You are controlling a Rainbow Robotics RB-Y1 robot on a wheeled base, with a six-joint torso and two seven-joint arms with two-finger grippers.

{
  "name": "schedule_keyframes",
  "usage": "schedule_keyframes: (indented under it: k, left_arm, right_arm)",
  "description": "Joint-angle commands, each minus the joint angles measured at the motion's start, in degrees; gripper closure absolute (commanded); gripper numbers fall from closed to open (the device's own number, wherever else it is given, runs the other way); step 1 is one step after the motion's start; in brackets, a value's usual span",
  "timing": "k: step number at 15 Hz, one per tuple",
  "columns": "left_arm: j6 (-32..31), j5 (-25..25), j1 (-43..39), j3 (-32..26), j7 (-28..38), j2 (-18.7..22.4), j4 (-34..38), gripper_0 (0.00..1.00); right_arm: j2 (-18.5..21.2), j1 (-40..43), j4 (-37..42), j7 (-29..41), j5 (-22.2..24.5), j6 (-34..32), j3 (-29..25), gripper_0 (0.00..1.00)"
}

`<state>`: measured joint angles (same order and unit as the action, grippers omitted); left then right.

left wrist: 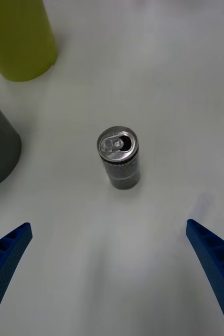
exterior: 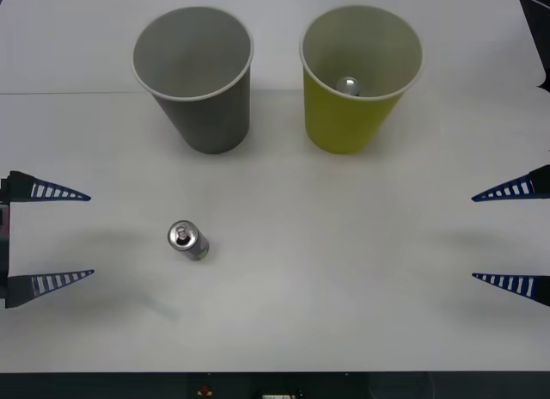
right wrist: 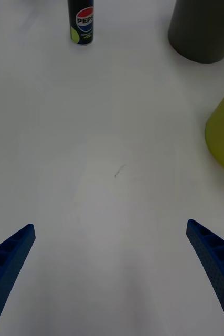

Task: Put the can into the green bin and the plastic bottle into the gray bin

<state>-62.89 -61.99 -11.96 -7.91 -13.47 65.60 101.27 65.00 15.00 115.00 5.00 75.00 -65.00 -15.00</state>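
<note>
White tabletop (exterior: 361,279), plain, a faint seam line across the upper part of the front view; a dark strip runs along the bottom edge. A small dark scuff (right wrist: 119,170) sits mid-frame in the right wrist view.

Large gray tapered paper cup with white rim, the gray bin (exterior: 198,76), upper left of centre in the front view, upright, nothing visible inside. Large yellow-green tapered paper cup with white rim and pale inside, the green bin (exterior: 357,76), upper right of centre, upright, apart from the gray one. A small silvery rounded object (exterior: 348,86) lies at its bottom; can't tell what it is.

Tiny silver-topped drink can with pull tab, dark side with yellow-green at the base, the can (exterior: 188,240), stands upright on the table, lower left of centre, well apart from both cups, nothing touching it. Right wrist view shows its Pepsi logo, top cut off by the frame edge.

Left gripper (exterior: 64,236) at the left edge, blue ribbed fingers spread wide, holding nothing. Right gripper (exterior: 503,236) at the right edge, fingers likewise spread, holding nothing. Both cups are partly cropped in the wrist views.
</note>
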Motion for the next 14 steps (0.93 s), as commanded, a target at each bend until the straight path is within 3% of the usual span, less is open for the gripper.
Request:
schedule_keyframes:
  k: [1, 10, 14]
  left_arm:
    - [-0.6, 5.7, 3.2, 5.4, -5.5, 0.6, -5.9, 0.0]
    - [-2.1, 22.5, 14.2, 24.2, -22.0, 0.7, -24.5, 0.0]
    - [-2.2, 34.7, 19.3, 36.0, -29.1, 0.8, -31.0, 0.0]
  right_arm:
    - [0.0, 0.0, 0.0, 0.0, 0.0, 0.0, 0.0, 0.0]
    - [0.0, 0.0, 0.0, 0.0, 0.0, 0.0, 0.0, 0.0]
    - [0.0, 0.0, 0.0, 0.0, 0.0, 0.0, 0.0, 0.0]
